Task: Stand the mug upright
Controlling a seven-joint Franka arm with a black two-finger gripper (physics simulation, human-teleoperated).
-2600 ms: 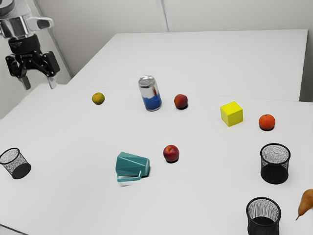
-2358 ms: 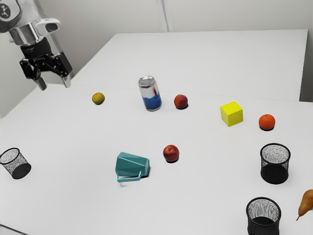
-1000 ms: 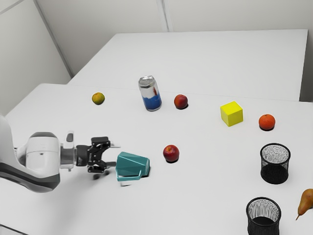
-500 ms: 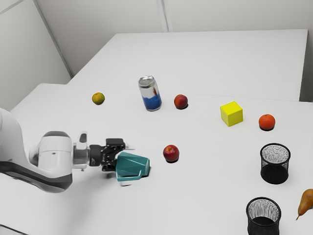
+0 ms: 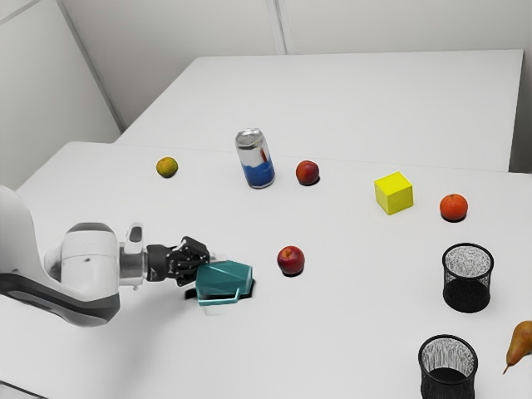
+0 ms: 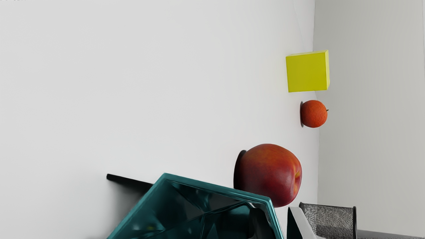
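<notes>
Jaws clenched on the wall of the teal mug [image 5: 224,283], one inside its mouth and one outside, the gripper [image 5: 211,263] comes in from the exterior view's left. The mug is on its side, well in from the table's [image 5: 349,332] far edge, its base toward the exterior view's right. Half a second ago the hand was turned differently and the jaws stood wider; now they are closed up, and a dark shadow under the mouth suggests that end has risen slightly. For the task, that means a hold seems to be won, but the mug is not upright: the mouth has yet to swing upward, and the thin wall could slip or pivot.

Just past the base sits a peach-like fruit [image 5: 291,260], and farther out, toward the far edge, a can [image 5: 255,158] and a yellow cube [image 5: 393,194]. These lie as in the earlier frame.
</notes>
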